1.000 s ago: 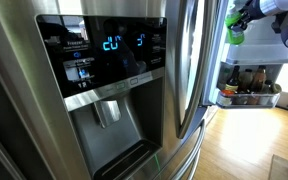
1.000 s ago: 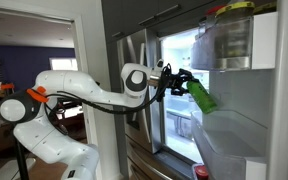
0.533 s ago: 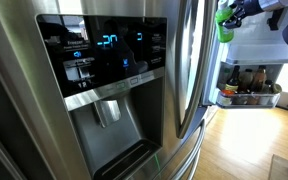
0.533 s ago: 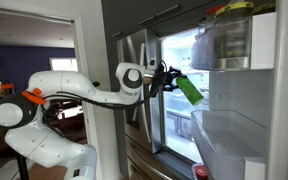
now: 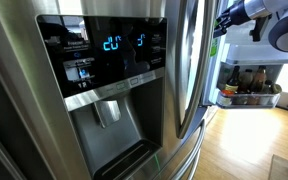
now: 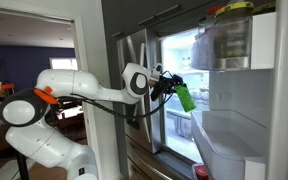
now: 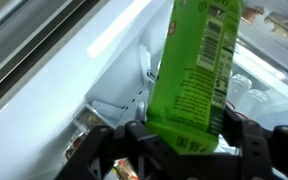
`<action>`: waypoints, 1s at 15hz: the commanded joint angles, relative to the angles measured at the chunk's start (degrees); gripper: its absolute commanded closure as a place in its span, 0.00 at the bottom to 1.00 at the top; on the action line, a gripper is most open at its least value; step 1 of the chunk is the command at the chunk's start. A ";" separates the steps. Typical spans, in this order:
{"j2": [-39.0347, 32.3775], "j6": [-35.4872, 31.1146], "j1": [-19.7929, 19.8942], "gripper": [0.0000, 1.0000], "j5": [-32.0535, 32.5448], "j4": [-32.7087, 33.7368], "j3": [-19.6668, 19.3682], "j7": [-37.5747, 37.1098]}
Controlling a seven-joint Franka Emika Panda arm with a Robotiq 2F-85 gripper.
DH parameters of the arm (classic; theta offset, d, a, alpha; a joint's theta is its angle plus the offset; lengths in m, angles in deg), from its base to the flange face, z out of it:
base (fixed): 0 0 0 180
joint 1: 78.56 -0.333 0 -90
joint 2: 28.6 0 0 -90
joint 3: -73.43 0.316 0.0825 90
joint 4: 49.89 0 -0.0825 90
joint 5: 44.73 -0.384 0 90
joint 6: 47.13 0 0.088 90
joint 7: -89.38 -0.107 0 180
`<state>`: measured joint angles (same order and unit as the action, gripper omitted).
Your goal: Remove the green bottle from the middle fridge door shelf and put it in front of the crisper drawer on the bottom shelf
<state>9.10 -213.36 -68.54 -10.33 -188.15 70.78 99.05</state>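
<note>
My gripper is shut on the green bottle, a slim lime-green plastic bottle with a printed label. I hold it in the air in front of the open fridge, tilted with its far end down. In the wrist view the bottle fills the middle between my dark fingers. In an exterior view only my gripper and a sliver of green show past the steel door edge. The pale whitish door shelf is to the right of the bottle, apart from it.
The steel fridge door with its dispenser panel fills an exterior view. An upper door bin holds a jar. Lit fridge shelves lie behind the bottle. Dark bottles stand in a door bin.
My gripper has carried the green bottle away from the door shelves toward the fridge interior. The bottle is now almost hidden behind the door edge in an exterior view.
</note>
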 commanded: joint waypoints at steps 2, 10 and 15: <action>-2.48 -0.21 -1.03 0.30 -6.30 0.04 -0.97 2.03; -4.07 -0.21 -2.19 0.30 -7.73 0.85 -1.71 2.06; -14.68 -12.35 -3.10 0.55 -11.75 3.71 0.48 -2.27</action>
<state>2.76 -217.89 -71.68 -18.35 -187.13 69.40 99.04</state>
